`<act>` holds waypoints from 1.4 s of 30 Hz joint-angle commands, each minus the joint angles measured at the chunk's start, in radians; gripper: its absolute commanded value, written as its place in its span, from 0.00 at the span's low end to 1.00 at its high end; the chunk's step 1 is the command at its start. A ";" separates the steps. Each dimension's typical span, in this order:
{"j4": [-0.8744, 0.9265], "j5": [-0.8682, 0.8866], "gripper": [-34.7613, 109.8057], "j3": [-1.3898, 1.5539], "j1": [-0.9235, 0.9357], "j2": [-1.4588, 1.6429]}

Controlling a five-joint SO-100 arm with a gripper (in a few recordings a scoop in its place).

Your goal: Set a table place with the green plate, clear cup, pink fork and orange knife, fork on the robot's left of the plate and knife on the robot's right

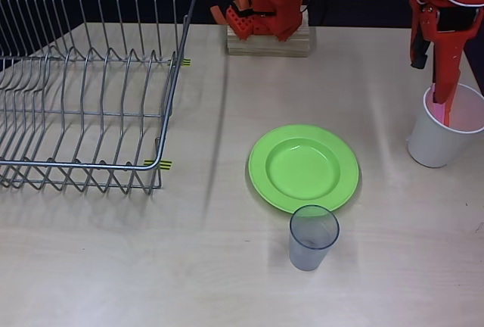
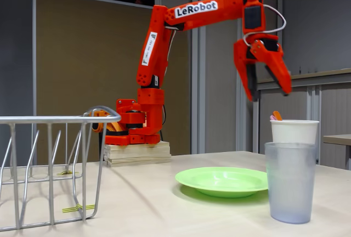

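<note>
The green plate (image 1: 303,168) (image 2: 222,181) lies on the table right of centre, with nothing on it. Just in front of it stands the clear cup (image 1: 313,237) (image 2: 289,182), upright. The tips of the pink fork (image 2: 272,117) (image 1: 437,113) and the orange knife (image 2: 278,115) stick up out of a white cup (image 1: 445,132) (image 2: 294,131) at the right. My gripper (image 2: 270,92) (image 1: 435,85) hangs open above that white cup, fingers pointing down and holding nothing. In the overhead view the gripper covers part of the white cup's mouth.
A wire dish rack (image 1: 83,85) (image 2: 49,171) takes up the left of the table. My arm's base stands on a wooden block (image 1: 268,42) (image 2: 137,152) at the back edge. Bare tabletop (image 1: 189,266) lies between rack and plate.
</note>
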 commanded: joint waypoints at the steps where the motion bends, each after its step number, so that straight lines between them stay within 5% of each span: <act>1: -0.032 0.064 0.51 -0.029 -0.064 -0.026; 16: -0.109 0.135 0.52 -0.041 -0.149 -0.144; 42: -0.117 0.094 0.29 -0.064 -0.115 -0.173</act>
